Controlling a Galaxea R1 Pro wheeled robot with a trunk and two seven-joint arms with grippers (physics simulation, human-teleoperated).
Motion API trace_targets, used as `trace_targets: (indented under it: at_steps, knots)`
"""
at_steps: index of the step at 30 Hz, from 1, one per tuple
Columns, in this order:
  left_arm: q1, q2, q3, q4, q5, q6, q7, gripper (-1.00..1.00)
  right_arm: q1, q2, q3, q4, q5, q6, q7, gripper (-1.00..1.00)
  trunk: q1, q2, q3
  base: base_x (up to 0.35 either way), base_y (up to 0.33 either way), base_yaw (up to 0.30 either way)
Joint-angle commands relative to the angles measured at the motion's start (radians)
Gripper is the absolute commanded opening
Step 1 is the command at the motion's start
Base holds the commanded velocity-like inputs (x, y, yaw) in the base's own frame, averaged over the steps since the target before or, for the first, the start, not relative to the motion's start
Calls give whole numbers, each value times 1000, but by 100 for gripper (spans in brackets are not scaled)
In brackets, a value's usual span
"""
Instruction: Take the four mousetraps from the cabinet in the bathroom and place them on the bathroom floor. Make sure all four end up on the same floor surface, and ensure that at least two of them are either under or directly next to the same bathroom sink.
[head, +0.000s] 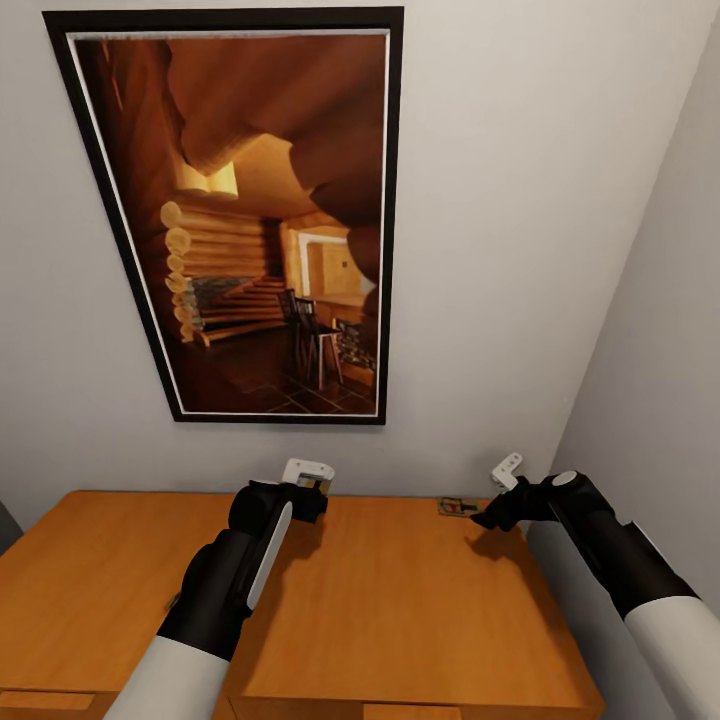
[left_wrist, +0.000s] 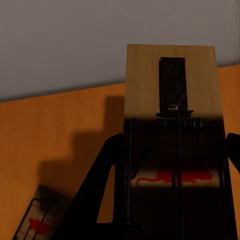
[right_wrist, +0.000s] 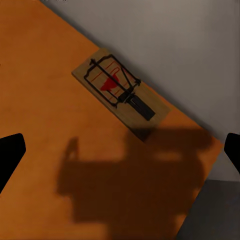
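Observation:
The cabinet (head: 400, 600) shows as an orange-brown wooden top under both arms. My left gripper (head: 308, 500) is near the back wall, shut on a mousetrap (left_wrist: 172, 100), a small wooden board with dark spring wire and a red mark, held between the dark fingers (left_wrist: 100, 190). A second mousetrap (left_wrist: 37, 217) lies flat on the cabinet top below it. My right gripper (head: 490, 519) hovers open at the back right corner, just right of a third mousetrap (head: 457, 507) that lies flat by the wall (right_wrist: 120, 92). The bathroom floor is out of view.
A large dark-framed picture (head: 250, 220) hangs on the pale wall behind the cabinet. A grey side wall (head: 660, 350) closes in on the right, close to my right arm. The cabinet's front edge and drawer fronts (head: 400, 712) are nearest me.

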Motion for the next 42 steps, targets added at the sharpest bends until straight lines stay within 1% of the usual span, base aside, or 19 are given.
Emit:
trace_targets:
  at_steps: [1,9,11,13,14,15,16,17,19,21,23,26,27,29,30,32,36,38,42]
  knots:
    - [-1,0,-1,-1,-7,5,-1,-100,-1,-1,1,-2,9,2,8,100,1,-2,-2,2,-2,0]
    - [-1,0,-3,-1,-7,5,-1,-100,-1,4,-1,-3,1,0,13,100,1,-2,-2,0,0,0]
    - [-1,0,-11,-1,-8,5,-1,-100,-1,5,-1,-3,-16,-1,25,100,1,-2,-2,0,0,0]
    - [-1,0,-21,-1,-8,5,-1,-100,-1,5,-3,-3,-45,-5,43,100,1,-2,-2,0,0,0]
    - [-1,0,-27,-1,-9,5,-1,-100,-1,4,-9,-3,-67,-9,54,100,1,-2,-2,0,0,0]
    - [-1,0,-29,-1,-9,5,-1,-100,-1,3,-16,-3,-77,-11,58,100,1,-2,-2,0,0,0]
    - [-1,0,-33,-1,-10,5,0,-100,-1,2,-39,-4,-95,-16,64,100,1,-2,-2,0,0,0]
    - [-1,0,-34,-1,-10,5,0,-100,-1,2,-55,-4,-102,-20,66,100,1,-2,-2,0,0,0]
    - [-1,0,-37,-1,-10,5,0,-100,-1,1,-120,-4,-119,-46,73,100,1,-2,-2,0,0,0]
    - [-1,0,-38,-1,-10,5,0,-100,-1,1,-149,-4,-124,-73,75,100,1,-2,-2,0,0,0]
    - [-1,0,-39,-1,-9,5,0,-100,-1,1,-164,-4,-126,-93,77,100,1,-2,-2,0,0,0]
    - [-1,0,-39,-1,-10,5,1,-100,-1,1,-172,-4,-126,-108,79,100,1,-2,-2,0,0,0]
    - [-1,0,-39,-1,-10,5,1,-100,-1,1,-171,-4,-126,-110,81,100,1,-2,-2,0,0,0]
    - [-1,0,-39,-1,-10,5,1,-100,-1,1,-148,-5,-120,-114,107,100,1,-2,-2,0,0,0]
    - [-1,0,-39,-1,-10,5,1,-100,-1,1,-129,-5,-110,-116,134,100,1,-2,-2,0,0,0]
    - [-1,0,-39,-1,-10,5,1,-100,-1,1,-111,-5,-80,-117,156,100,1,-2,-2,0,0,0]
    - [-1,0,-39,-1,-10,5,1,-100,-1,3,-93,-5,-26,-117,165,100,1,-2,-2,0,0,0]
    - [-1,0,-39,-1,-10,5,1,-100,-1,4,-63,-4,-1,-126,167,100,1,-2,-2,0,0,0]
    - [-1,0,-39,-1,-9,5,1,-100,-1,5,-41,-12,13,-147,168,100,1,-2,-2,0,0,0]
